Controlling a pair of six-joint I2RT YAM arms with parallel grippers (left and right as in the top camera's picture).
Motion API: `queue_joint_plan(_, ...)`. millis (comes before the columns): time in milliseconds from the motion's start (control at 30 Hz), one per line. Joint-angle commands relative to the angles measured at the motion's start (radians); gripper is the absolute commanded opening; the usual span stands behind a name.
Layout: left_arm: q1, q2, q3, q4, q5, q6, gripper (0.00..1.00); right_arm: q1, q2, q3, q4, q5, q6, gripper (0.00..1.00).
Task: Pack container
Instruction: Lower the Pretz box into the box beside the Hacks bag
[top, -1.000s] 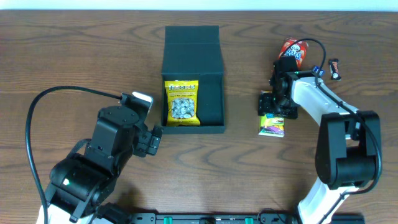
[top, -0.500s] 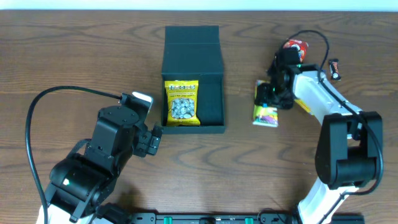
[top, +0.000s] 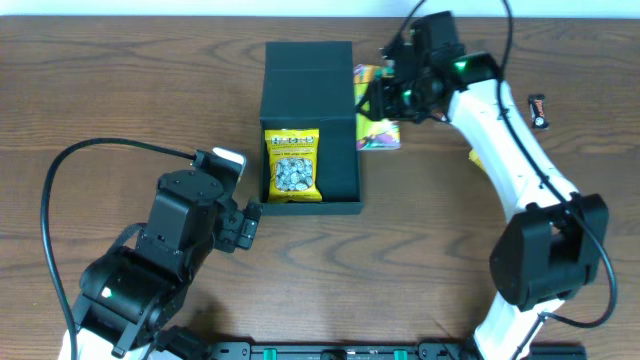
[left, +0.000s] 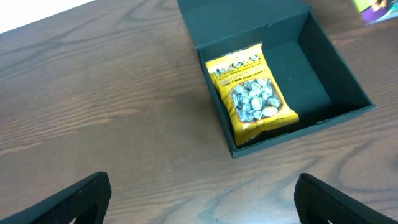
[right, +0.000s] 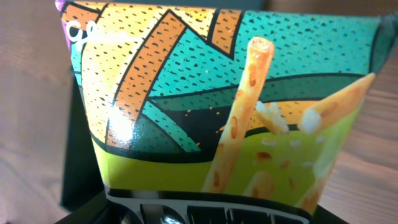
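The container (top: 338, 150) sits open on the wooden tabletop (top: 120, 90), its lid flap folded back on the far side. A yellow snack packet (top: 292, 163) lies flat in its left half. Just beside the container's right wall, toward the far end, the right claw (top: 388, 100) is clamped on a colourful stick-snack packet (top: 379, 134) — teal, orange and lime. Near the container's front-left corner the left claw (left: 202, 199) hangs with fingers spread wide — holding nothing.
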Motion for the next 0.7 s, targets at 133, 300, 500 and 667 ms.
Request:
queue_joint_plan(133, 0.0, -0.002, 0.007, 0.0, 0.0, -0.006, 0.95, 0.119, -0.003, 0.014, -0.006, 0.052, 0.048, 0.55)
queue_joint_plan(300, 0.0, -0.002, 0.007, 0.0, 0.0, -0.007, 0.95, 0.214, -0.002, 0.013, -0.03, 0.175, 0.132, 0.56)
queue_joint_plan(500, 0.0, -0.002, 0.007, 0.0, 0.0, -0.007, 0.95, 0.277, 0.009, -0.013, -0.038, 0.256, 0.291, 0.58)
queue_joint_plan(667, 0.0, -0.002, 0.007, 0.0, 0.0, -0.007, 0.95, 0.288, 0.068, -0.026, -0.039, 0.255, 0.379, 0.58)
